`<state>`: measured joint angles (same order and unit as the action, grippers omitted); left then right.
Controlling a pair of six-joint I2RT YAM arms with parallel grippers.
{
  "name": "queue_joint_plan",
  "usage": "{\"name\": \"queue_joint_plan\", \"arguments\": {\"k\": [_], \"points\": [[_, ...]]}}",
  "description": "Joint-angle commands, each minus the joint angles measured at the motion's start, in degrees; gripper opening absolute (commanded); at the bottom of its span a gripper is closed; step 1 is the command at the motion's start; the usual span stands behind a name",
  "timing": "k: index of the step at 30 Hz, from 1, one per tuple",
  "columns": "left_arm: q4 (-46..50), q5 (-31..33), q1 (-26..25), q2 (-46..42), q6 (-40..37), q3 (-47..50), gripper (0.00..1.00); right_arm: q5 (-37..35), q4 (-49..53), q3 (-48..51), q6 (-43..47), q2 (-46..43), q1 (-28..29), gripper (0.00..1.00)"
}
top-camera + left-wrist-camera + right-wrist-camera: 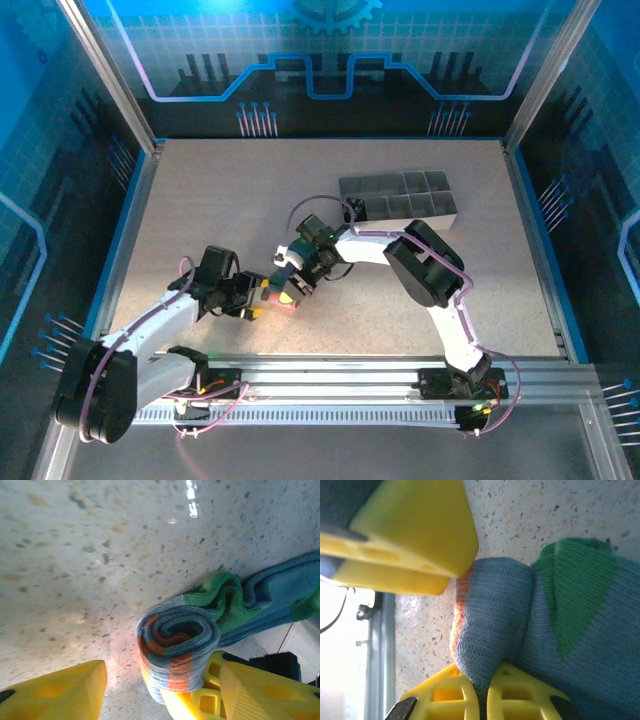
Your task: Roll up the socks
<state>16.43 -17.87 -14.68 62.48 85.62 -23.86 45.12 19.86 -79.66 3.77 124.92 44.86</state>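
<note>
From above, the sock roll lies on the table. The grey tray is well apart from the roll, further back and to the right. The left gripper is just left of the roll and the right gripper is just right of it, so both can work on it.

In the left wrist view, the left fingers are spread wide around the roll and grip nothing. The green heel lies loose beside the roll, not tucked in yet.

In the right wrist view, the right fingers press the roll from two sides. I think they squeeze it so it cannot unroll.
</note>
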Motion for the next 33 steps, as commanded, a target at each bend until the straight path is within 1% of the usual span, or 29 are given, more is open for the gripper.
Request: {"name": "queue_joint_plan", "arguments": {"k": [1,6,8,9,11,12,14,16,18,20,21,23,25,26,27,30,33], "points": [[-10.5,-0.97,-1.18,3.62,0.17,1.55,0.61,0.37,10.15,0.52,-4.4,5.96,-0.77,0.0],[-12.98,-1.09,-2.43,9.56,-1.31,1.24,0.56,0.59,12.05,-1.66,-4.81,6.65,-0.83,0.0],[-12.85,-0.31,-3.27,11.15,-1.85,0.86,0.47,0.49,12.61,-2.64,-4.94,6.65,-0.84,0.03],[-11.91,0.05,-3.55,11.7,-2.22,0.42,0.39,0.14,12.87,-2.93,-4.98,6.52,-0.83,0.05],[-8.12,0.92,-3.94,12.9,-2.95,-0.76,0.11,-1.26,12.46,-2.83,-4.48,5.18,-0.73,0.12],[-5.9,1.28,-4.07,13.18,-3.16,-1.4,0.0,-2.17,11.47,-2.25,-4.24,3.91,-0.6,0.16],[-2.23,1.58,-4.13,13.2,-2.8,-2.06,0.0,-4.73,7.73,0.67,-3.08,-0.27,-0.17,0.3],[1.58,2.31,-4.0,12.25,-2.22,-2.63,0.0,-8.22,2.88,5.0,-1.27,-5.24,0.64,0.39],[4.78,2.99,-4.04,11.01,-1.7,-3.35,0.0,-16.01,-4.03,11.16,1.63,-11.88,2.52,0.48],[8.57,3.1,-3.98,10.26,-0.93,-4.62,0.0,-28.56,-11.79,18.37,6.39,-19.69,5.85,0.54],[10.46,2.87,-3.96,10.33,-0.76,-5.39,0.0,-33.5,-15.39,21.56,9.38,-23.21,7.99,0.59],[16.11,2.34,-3.91,11.39,-0.39,-7.64,0.0,-48.39,-22.88,27.2,18.18,-28.1,14.06,0.7],[19.33,1.46,-3.78,12.89,-0.17,-9.1,0.0,-59.54,-24.95,28.36,25.83,-27.99,19.21,0.72],[20.41,0.97,-3.65,13.65,-0.1,-9.72,0.0,-63.86,-24.93,27.93,28.63,-26.92,21.27,0.72],[21.08,0.64,-3.55,14.39,-0.06,-10.26,0.0,-66.13,-25.65,27.89,30.7,-26.08,22.91,0.71],[22.77,0.14,-3.05,16.53,-0.6,-11.79,0.0,-69.41,-27.81,27.52,36.09,-23.39,26.82,0.7],[23.49,-0.31,-2.56,18.16,-1.26,-13.02,0.0,-74.6,-26.78,23.98,37.47,-18.22,28.12,0.67]]}}
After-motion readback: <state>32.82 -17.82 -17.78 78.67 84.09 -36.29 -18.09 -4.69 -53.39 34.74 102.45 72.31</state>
